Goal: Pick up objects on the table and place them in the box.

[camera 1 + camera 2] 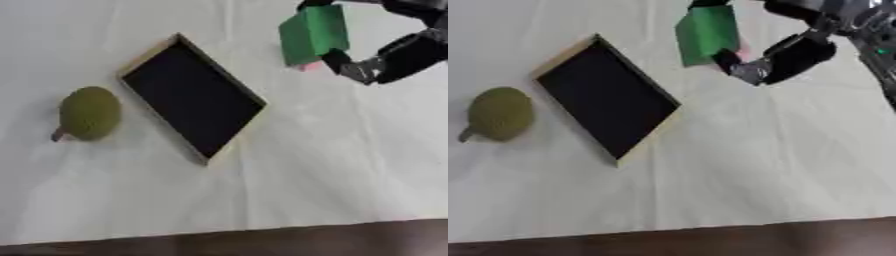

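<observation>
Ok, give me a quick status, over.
Right hand shut on green block, up beyond the box. Left hand not in view. Olive fruit left of box, untouched. Path clear.

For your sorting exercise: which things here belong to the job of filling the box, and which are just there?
Part of the job:
box, empty
green block, held by the right hand
olive fruit, on the cloth left of the box

Just there:
white cloth
dark table edge

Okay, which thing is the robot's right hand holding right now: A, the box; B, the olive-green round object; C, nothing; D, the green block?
D: the right hand has its fingers curled round the green block, beyond the box.
</observation>
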Action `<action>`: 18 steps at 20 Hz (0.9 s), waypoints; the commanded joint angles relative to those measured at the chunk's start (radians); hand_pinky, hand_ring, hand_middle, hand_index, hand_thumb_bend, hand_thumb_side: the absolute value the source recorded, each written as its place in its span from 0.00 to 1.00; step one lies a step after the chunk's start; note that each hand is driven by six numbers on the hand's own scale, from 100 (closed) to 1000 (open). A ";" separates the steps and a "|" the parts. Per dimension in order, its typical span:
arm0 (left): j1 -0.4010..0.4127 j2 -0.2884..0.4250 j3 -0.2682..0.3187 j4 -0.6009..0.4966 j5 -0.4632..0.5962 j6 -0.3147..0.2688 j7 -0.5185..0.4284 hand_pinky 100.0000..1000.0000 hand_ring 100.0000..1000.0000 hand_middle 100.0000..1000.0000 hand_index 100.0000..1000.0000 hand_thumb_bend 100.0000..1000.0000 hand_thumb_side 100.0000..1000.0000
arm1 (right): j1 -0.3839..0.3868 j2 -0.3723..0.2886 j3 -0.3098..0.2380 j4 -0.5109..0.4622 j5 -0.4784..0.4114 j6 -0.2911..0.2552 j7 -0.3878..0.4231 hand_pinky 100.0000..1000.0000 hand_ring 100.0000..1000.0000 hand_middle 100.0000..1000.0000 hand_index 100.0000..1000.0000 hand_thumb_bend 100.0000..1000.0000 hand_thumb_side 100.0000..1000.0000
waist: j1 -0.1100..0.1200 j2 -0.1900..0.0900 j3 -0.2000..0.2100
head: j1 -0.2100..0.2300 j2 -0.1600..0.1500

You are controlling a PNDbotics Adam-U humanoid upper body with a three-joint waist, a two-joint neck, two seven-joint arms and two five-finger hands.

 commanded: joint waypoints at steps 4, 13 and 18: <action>-0.021 0.021 0.000 -0.017 0.017 -0.007 -0.010 0.66 0.77 0.76 0.79 0.00 0.58 | -0.106 0.119 0.067 0.102 0.041 -0.010 0.077 0.91 0.71 0.29 0.54 0.00 0.08 | 0.003 -0.027 0.009 | -0.008 -0.003; -0.037 -0.002 -0.005 -0.017 0.030 -0.008 -0.021 0.66 0.77 0.76 0.79 0.00 0.58 | -0.134 0.328 0.087 0.314 0.153 -0.019 0.134 0.93 0.71 0.29 0.54 0.00 0.14 | 0.003 -0.021 0.022 | -0.011 -0.015; -0.039 -0.008 -0.009 -0.017 0.035 -0.005 -0.027 0.65 0.77 0.77 0.79 0.00 0.59 | -0.140 0.388 0.107 0.400 0.270 -0.056 0.111 0.92 0.72 0.31 0.55 0.00 0.17 | 0.001 -0.019 0.026 | -0.014 -0.013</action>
